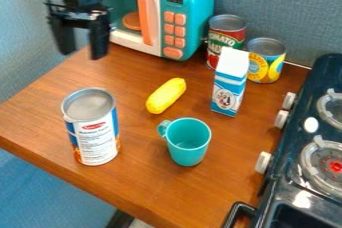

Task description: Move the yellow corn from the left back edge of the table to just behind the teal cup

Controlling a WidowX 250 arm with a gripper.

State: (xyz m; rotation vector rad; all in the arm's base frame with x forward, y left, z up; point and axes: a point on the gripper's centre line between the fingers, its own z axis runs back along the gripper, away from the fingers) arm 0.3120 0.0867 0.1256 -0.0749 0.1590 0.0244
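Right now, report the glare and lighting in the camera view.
Camera view: a bright glare spot sits on the dark stove, just below the nearer burner; the carton's top looks nearly pure white; the end effector looks almost black, with little surface detail.

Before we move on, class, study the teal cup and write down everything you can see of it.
The teal cup stands upright on the wooden table, mouth up. It is plain, smooth and slightly shiny, apparently plastic, narrowing towards its base. One looped handle faces left. It sits between the tall can and the stove, touching neither; only the table touches it.
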